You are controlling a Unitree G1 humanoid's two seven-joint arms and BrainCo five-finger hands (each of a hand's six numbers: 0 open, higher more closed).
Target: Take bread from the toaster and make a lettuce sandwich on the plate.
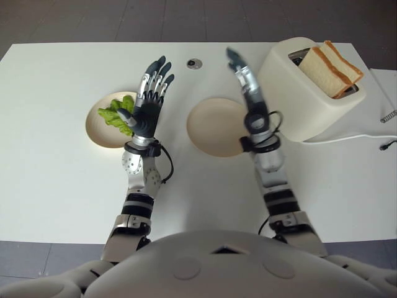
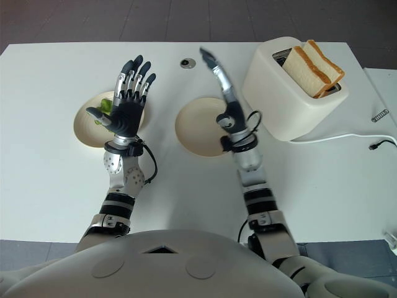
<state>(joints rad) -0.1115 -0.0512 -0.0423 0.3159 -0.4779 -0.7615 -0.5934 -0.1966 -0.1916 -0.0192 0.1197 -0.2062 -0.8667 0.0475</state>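
Observation:
A cream toaster (image 1: 310, 99) stands at the right of the white table with two bread slices (image 1: 332, 68) sticking out of its slots. An empty beige plate (image 1: 214, 127) lies in the middle. To its left, a second beige plate (image 1: 99, 127) carries green lettuce (image 1: 118, 115). My left hand (image 1: 149, 96) is raised open, palm showing, above the lettuce plate's right edge and covers part of it. My right hand (image 1: 248, 87) is raised edge-on, fingers straight, open and holding nothing, between the empty plate and the toaster.
A small round metal fitting (image 1: 195, 63) is set in the table near the far edge. The toaster's white cable (image 1: 366, 138) runs right along the table. A small metal coil spring and a dark cable end (image 1: 388, 145) lie at far right.

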